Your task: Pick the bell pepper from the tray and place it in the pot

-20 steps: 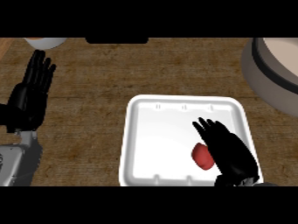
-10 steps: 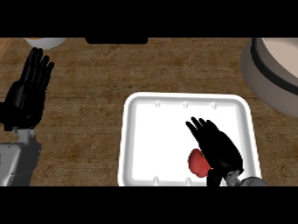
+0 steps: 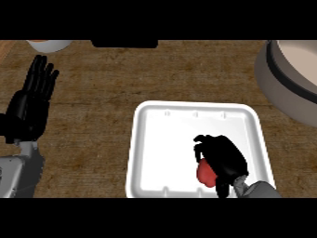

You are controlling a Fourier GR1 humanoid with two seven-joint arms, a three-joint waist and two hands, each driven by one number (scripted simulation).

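The red pepper (image 3: 205, 173) is being gripped inside the white tray (image 3: 162, 139), in its lower right part, by the right hand (image 3: 221, 155), whose fingers are being curled round it from above. The left hand (image 3: 32, 100) is being held open at the left, fingers straight and slightly spread. The pot (image 3: 294, 79) is being shown at the upper right, apart from the tray.

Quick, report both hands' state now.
Left hand: open, fingers straight, resting at the view's left.
Right hand: fingers curled round the red bell pepper in the white tray.
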